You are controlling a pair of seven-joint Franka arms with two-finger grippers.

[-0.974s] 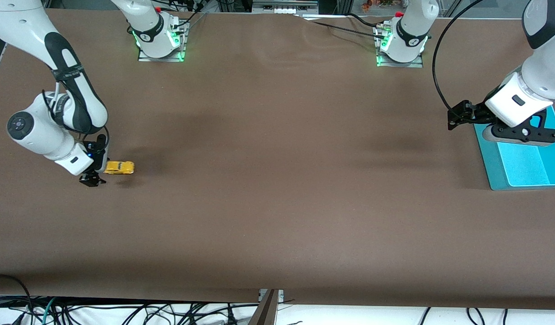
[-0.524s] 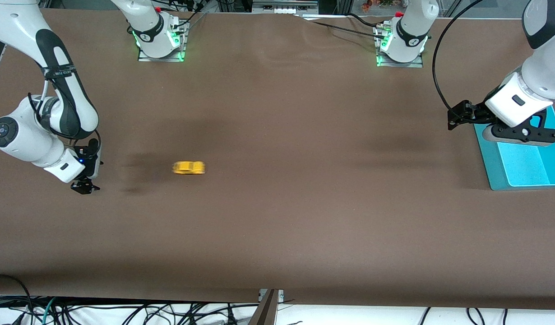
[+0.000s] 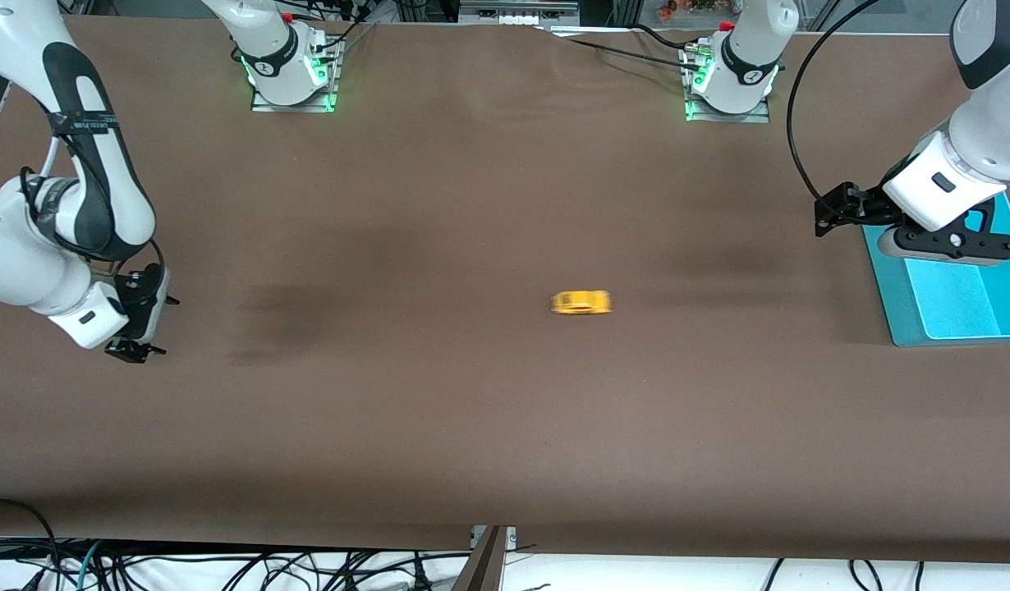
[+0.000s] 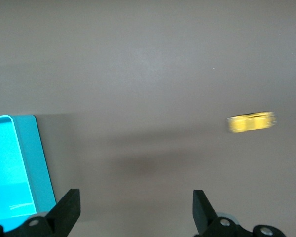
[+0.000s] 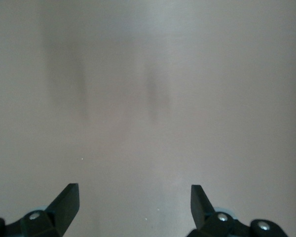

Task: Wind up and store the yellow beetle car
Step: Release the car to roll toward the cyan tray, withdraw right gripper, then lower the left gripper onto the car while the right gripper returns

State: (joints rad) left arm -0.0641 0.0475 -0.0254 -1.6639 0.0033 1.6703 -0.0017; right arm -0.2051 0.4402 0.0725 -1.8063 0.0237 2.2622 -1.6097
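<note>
Yellow beetle car (image 3: pixel 581 302) smeared into a blur on the counter (image 3: pixel 505 410), windows and wheels unreadable, teal bin (image 3: pixel 957 304) cut by the frame edge and partly covered by the left pincer (image 3: pixel 829 215)

Matt brown cloth-like table (image 3: pixel 472 427), glossy teal plastic tray (image 3: pixel 895 316), blk plastic fingers (image 4: pixel 69 210)

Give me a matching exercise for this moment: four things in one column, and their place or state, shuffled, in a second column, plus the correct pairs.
Things:
1. yellow beetle car
2. left gripper
3. right gripper
4. teal tray

Places or states:
A. open, over bare table at the right arm's end
B. lying at the left arm's end of the table
C. open, beside the tray's edge
D. loose on the table near the middle, motion-blurred, held by nothing

Pairs: 1-D, 2-C, 3-A, 4-B
</note>
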